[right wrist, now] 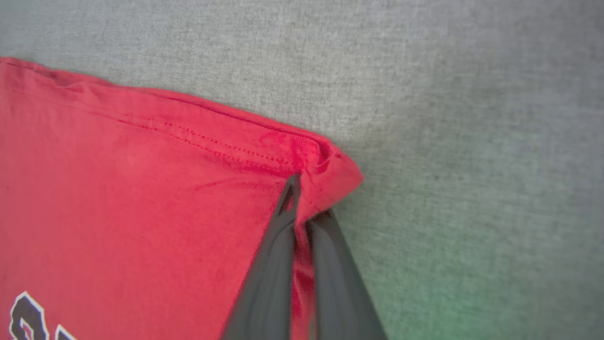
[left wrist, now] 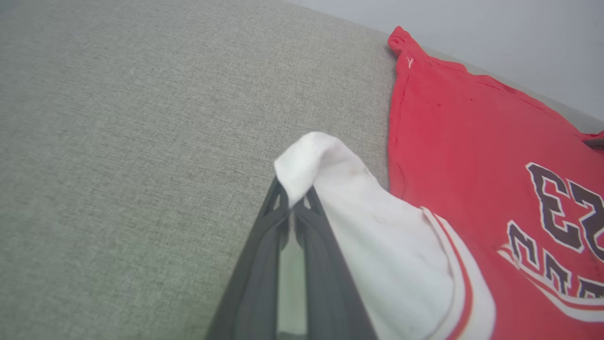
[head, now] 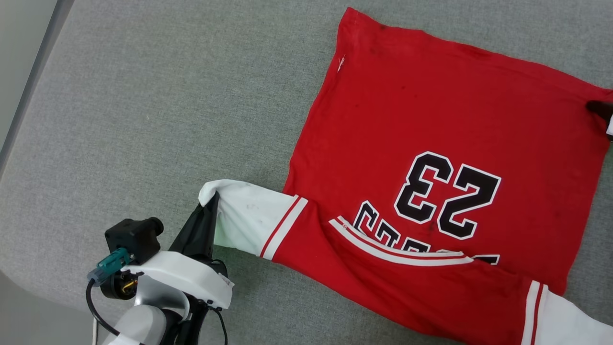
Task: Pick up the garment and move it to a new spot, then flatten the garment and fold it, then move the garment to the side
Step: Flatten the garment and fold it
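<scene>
The grey surface (head: 143, 120) carries one shirt (head: 431, 120), front up on its right half, hem far, collar near the robot. It lies largely spread, so I judge this as flattening. It has two white sleeves: a sleeve (head: 249, 218) drawn out leftward and a second sleeve (head: 570, 321) at the lower right. There are two grippers. The left gripper (head: 213, 199) is pinched on the cuff (left wrist: 306, 151) and the right gripper (right wrist: 302, 200) is clamped on a hem corner (right wrist: 339, 174), opposite ends, probably to pull the cloth taut.

Grey woven surface (head: 143, 120), pale strip (head: 19, 48) beyond its edge, perhaps floor
</scene>
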{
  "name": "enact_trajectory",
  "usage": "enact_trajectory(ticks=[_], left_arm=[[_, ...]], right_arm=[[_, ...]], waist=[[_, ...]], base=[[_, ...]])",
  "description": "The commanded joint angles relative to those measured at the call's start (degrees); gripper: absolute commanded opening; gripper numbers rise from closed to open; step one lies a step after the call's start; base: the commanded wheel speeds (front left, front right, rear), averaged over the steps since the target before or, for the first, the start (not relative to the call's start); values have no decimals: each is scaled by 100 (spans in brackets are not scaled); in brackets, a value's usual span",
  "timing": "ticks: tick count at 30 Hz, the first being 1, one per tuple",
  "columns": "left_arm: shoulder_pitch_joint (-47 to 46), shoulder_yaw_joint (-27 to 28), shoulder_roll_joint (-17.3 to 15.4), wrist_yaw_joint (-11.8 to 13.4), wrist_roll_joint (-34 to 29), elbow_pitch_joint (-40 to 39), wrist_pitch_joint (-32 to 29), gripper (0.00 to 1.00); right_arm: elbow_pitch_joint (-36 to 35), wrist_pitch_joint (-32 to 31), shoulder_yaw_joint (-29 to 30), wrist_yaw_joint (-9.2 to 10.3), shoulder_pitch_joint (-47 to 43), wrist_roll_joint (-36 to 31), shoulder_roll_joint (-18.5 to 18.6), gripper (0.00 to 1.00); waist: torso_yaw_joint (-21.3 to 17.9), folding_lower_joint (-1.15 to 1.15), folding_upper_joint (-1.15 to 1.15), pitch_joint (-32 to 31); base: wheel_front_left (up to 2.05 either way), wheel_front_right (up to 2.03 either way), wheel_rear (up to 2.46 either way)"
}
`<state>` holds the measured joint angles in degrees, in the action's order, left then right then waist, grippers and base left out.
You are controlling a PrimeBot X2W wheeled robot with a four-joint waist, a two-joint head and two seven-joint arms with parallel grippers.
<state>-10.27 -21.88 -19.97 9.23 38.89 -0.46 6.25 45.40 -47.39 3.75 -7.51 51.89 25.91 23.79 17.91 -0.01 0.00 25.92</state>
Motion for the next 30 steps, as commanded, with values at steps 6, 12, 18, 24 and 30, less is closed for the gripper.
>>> enact_trajectory(ticks=[6, 12, 18, 24, 30], left_arm=[[50, 81, -88, -36, 82, 166, 42, 0], [204, 178, -195, 18, 173, 323, 22, 0], [474, 338, -346, 78, 313, 425, -11, 0], [796, 431, -447, 120, 471, 592, -96, 0], [1070, 571, -544, 174, 610, 692, -106, 0]], right_arm=[[-32, 261, -73, 7, -288, 109, 107, 0], [-386, 458, -29, 6, -655, 246, 228, 0], [-1100, 639, -1, 6, -1703, 492, 185, 0], [-2079, 778, 359, 6, -3229, 672, 1, 0], [-3100, 495, 909, 6, -4835, 501, -504, 0]], waist=[[-155, 1, 0, -363], [-405, 1, 0, -736], [-881, 1, 0, -1193], [-1272, 1, 0, -1710], [-1524, 1, 0, -2034]], base=[[0, 0, 0], [0, 0, 0], [0, 0, 0], [0, 0, 0], [0, 0, 0]])
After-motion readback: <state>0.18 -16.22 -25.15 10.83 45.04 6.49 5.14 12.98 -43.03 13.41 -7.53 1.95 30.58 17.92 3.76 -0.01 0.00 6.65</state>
